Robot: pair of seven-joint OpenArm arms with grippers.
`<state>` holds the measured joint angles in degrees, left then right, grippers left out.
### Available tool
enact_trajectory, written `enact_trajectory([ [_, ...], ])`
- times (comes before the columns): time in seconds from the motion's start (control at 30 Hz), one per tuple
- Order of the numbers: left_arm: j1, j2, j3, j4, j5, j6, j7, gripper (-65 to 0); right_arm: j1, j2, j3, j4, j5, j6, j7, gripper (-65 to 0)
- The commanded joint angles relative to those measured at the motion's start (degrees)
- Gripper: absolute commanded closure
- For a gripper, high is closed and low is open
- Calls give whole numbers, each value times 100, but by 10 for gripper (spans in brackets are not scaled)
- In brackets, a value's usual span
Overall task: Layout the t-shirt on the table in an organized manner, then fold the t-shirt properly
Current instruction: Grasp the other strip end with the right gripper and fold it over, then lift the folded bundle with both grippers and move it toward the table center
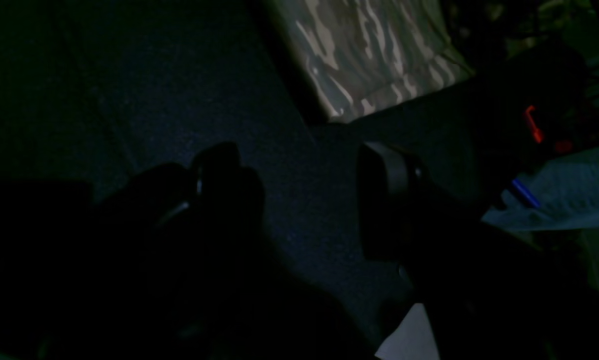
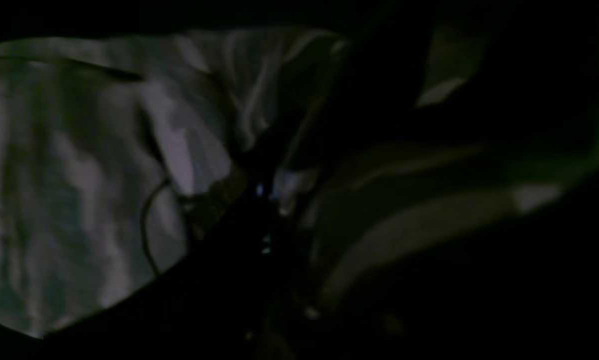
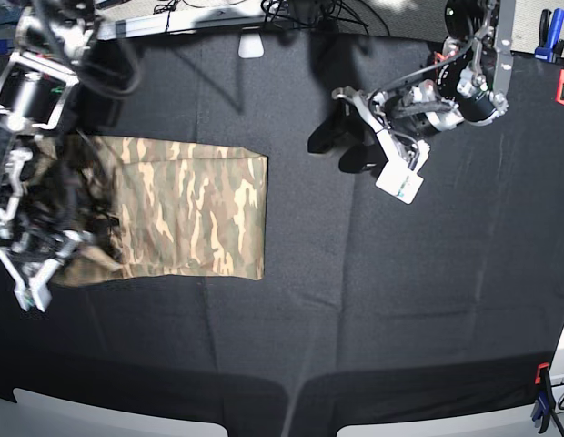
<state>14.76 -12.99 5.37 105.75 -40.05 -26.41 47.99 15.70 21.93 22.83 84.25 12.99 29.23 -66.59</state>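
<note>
Likely snag: right gripper [image 3: 82, 238], pinched on the t-shirt [image 3: 193, 208] at its 9 o'clock edge, could drag the fold crooked, while left gripper [image 3: 341, 146] hangs spread over bare table [image 3: 400, 300].

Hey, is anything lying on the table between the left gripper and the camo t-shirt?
Nothing visible: only bare black table lies between the open left gripper and the t-shirt, which it isn't touching.
</note>
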Motion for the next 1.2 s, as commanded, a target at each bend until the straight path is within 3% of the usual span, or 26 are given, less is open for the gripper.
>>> enact_trajectory([
  [0.0,-48,-7,0,105,-96,-63,-136,-348,140,4,13,205,61,-81,116,0],
  [0.1,-48,-7,0,105,-96,-63,-133,-348,142,-326,13,487,13,-219,116,0],
  [0.3,-48,-9,0,105,-96,-63,-118,-348,142,-1180,2,726,-654,-557,116,0],
  [0.5,-46,-11,0,105,-96,-66,63,-348,144,-2120,-46,726,-1106,-588,330,0],
  [0.8,-48,-55,-2,105,-96,-63,168,-348,144,-3047,-870,726,-1875,-748,590,0],
  [0.9,-48,-55,0,105,-94,-66,170,-348,144,-3093,-1163,726,-2199,-789,638,0],
  [1.07,-48,-55,-2,105,-94,-66,170,-348,142,-3093,-1558,726,-2225,-826,577,0],
  [1.1,-48,-55,-2,105,-94,-66,170,-348,142,-3093,-1600,726,-2221,-826,525,-19],
  [1.17,-48,-55,0,105,-94,-66,170,-348,142,-3093,-1676,726,-2221,-826,466,-142],
])
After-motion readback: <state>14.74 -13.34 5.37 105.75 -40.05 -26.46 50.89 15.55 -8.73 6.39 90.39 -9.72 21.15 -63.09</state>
